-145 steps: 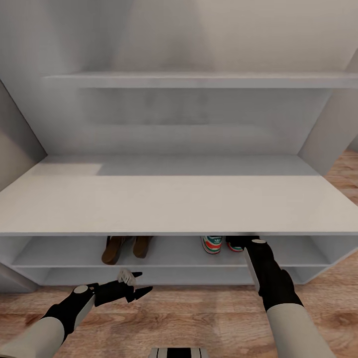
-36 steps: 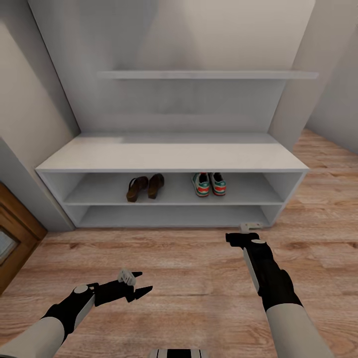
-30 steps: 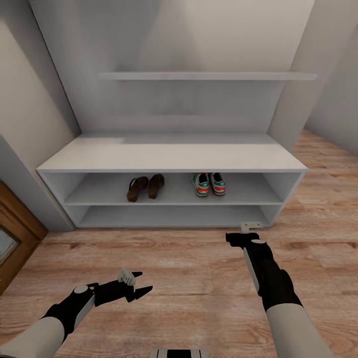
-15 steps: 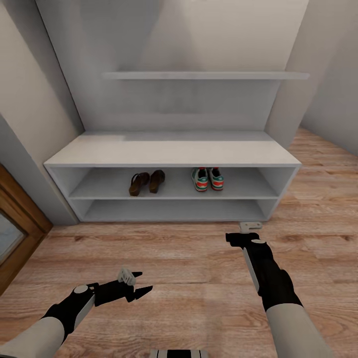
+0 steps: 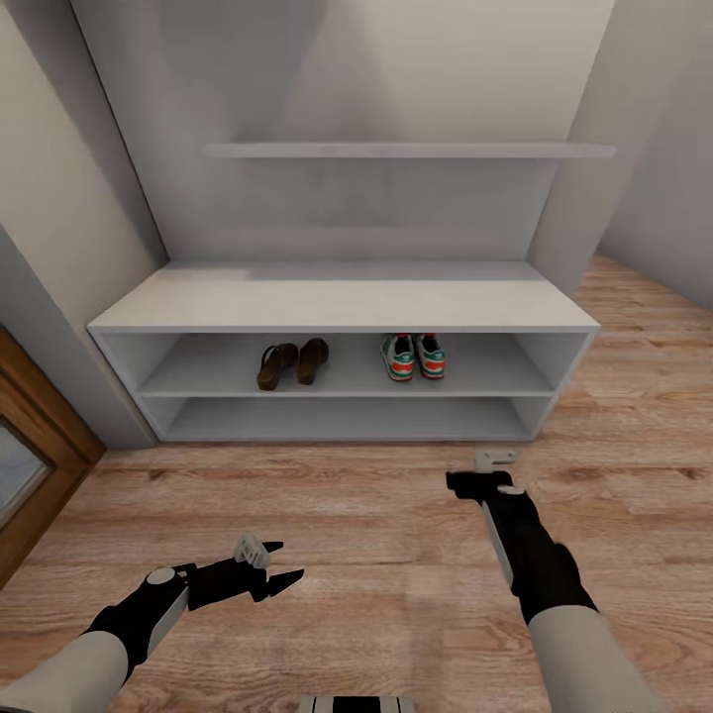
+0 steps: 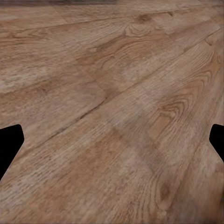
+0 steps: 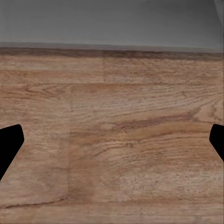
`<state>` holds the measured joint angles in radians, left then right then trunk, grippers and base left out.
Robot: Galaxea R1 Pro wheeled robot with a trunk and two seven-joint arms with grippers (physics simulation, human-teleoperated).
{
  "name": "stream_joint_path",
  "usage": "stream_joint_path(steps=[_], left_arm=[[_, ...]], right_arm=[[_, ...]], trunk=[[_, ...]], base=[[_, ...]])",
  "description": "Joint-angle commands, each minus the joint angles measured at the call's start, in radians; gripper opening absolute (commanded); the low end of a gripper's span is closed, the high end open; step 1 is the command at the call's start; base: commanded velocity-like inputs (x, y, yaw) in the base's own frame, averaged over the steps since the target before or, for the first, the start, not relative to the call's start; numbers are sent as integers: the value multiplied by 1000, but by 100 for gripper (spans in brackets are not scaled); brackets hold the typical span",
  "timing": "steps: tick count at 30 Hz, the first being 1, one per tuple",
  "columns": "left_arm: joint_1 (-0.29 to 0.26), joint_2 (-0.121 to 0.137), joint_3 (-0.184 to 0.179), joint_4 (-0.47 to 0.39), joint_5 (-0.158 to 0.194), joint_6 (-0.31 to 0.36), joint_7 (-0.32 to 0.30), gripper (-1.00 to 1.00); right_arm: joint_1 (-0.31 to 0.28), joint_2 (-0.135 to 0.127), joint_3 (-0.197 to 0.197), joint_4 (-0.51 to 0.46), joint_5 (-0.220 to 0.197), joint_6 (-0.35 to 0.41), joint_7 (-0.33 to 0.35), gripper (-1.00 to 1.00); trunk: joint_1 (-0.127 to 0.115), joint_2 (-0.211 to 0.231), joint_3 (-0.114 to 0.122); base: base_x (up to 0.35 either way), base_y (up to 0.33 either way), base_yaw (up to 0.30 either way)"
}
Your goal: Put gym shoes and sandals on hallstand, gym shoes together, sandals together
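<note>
The white hallstand [image 5: 337, 299] stands against the wall ahead. On its upper shelf tier the two brown sandals [image 5: 289, 362] sit side by side left of centre. The two white gym shoes [image 5: 414, 356] with teal-and-orange lining sit side by side right of centre. Both pairs rest on the shelf, heels toward me. My left gripper [image 5: 280, 562] hovers open over the corridor floor [image 5: 356, 515], holding nothing. My right gripper [image 5: 477, 479] is open above the floor in front of the rack's right end. Both wrist views look at bare planks between spread fingertips [image 6: 9, 144] [image 7: 10, 142].
A thin floating wall shelf [image 5: 406, 151] hangs above the rack. A brown wooden door [image 5: 25, 446] stands at the left edge. Grey walls close in on both sides, and the floor runs on past the rack's right end.
The whole view has pulled back from the rack, so the camera moved away. In the last half second my right gripper shifted slightly down and left. The shoes have not moved.
</note>
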<state>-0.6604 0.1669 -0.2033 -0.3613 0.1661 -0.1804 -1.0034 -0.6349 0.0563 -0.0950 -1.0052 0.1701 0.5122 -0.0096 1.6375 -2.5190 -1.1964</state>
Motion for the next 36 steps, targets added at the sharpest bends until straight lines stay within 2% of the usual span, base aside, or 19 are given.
stream_joint_path(steps=[1,4,7,8,11,14,19,26,36], left_arm=[[-1,1,-8,1,9,-4,0,100],[-1,2,-8,1,9,-5,0,100],[-1,2,-8,2,9,-5,0,100],[-1,2,-8,2,9,-5,0,100],[-1,2,-8,2,9,-5,0,100],[-1,3,-8,2,9,-5,0,100],[-1,4,-7,2,9,-5,0,100],[-1,5,-7,2,9,-4,0,100],[-1,6,-7,2,9,-4,0,100]], right_arm=[[0,1,-2,12,8,-15,5,100],[0,-1,-4,82,-9,-93,46,100],[-1,-5,-6,187,-52,-151,124,100],[0,-6,-7,250,-82,-173,172,100],[-1,-8,-9,353,-133,-202,247,100],[0,-14,-11,532,-217,-263,360,100],[0,-29,-12,718,-282,-373,417,100],[0,-33,-10,786,-292,-418,424,100],[8,-32,-8,828,-290,-422,425,100]], trunk=[[0,0,-1],[0,0,-1],[0,0,-1],[0,0,-1],[0,0,-1],[0,0,-1],[0,0,-1],[0,0,-1],[0,0,-1]], base=[[0,0,0],[0,0,0],[0,0,0],[0,0,0],[0,0,0],[0,0,0],[0,0,0],[0,0,0],[0,0,0]])
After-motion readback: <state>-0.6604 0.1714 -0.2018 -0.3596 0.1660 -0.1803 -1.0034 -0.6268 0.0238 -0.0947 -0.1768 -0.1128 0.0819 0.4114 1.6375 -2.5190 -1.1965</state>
